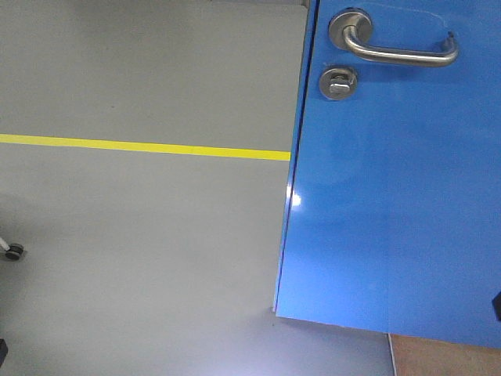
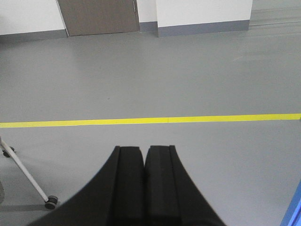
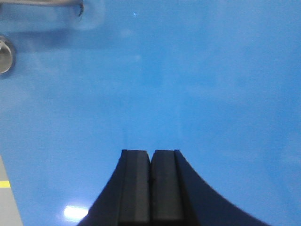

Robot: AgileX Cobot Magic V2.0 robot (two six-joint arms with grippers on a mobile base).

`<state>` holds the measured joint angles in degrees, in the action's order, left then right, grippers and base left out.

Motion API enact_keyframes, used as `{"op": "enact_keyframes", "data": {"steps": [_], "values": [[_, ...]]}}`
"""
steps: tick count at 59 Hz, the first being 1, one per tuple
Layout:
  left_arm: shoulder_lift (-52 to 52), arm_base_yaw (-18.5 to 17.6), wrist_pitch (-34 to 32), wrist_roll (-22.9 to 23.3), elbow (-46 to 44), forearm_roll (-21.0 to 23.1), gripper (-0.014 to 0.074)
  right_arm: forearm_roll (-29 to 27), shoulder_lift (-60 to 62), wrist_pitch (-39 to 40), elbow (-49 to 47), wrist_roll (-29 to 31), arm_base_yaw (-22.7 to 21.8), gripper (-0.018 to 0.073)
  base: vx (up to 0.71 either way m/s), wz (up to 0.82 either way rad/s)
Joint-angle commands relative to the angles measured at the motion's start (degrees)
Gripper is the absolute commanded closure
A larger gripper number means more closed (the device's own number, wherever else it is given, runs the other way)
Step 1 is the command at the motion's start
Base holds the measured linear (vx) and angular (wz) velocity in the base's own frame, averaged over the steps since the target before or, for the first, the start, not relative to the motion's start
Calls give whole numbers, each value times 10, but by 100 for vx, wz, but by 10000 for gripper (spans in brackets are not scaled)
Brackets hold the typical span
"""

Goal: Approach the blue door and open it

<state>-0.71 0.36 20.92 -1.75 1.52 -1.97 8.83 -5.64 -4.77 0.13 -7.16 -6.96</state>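
Note:
The blue door (image 1: 399, 204) fills the right half of the front view, glossy, swung ajar with grey floor showing past its left edge. Its steel lever handle (image 1: 399, 52) is at the top, with the round thumb-turn lock (image 1: 338, 82) below it. In the right wrist view the door (image 3: 188, 84) fills the frame, with the handle tip (image 3: 56, 4) and the lock (image 3: 4, 54) at the top left. My right gripper (image 3: 150, 151) is shut and empty, pointed at the panel below and to the right of the handle. My left gripper (image 2: 144, 148) is shut and empty, facing the open floor.
A yellow floor line (image 1: 141, 147) crosses the grey floor; it also shows in the left wrist view (image 2: 150, 120). A caster wheel (image 1: 14, 251) and a cart leg (image 2: 26, 174) stand at the left. A brown door (image 2: 99, 16) and white walls stand far back. Brown floor (image 1: 446, 359) shows under the blue door.

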Motion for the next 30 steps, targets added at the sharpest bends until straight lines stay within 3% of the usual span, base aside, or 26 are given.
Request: {"op": "enact_keyframes", "data": {"steps": [1,7,20,30], "values": [[-8,-1,-44,1,0,3,526,0,24,84,25,1,1,557,0,0],[-8,-1,-44,1,0,3,526,0,71,26,27,4,1,557,0,0],[-8,-1,-44,1,0,3,526,-64,72,31,27,4,1,557,0,0],[-8,-1,-44,1,0,3,526,-67,72,23,27,4,0,557,0,0]]}}
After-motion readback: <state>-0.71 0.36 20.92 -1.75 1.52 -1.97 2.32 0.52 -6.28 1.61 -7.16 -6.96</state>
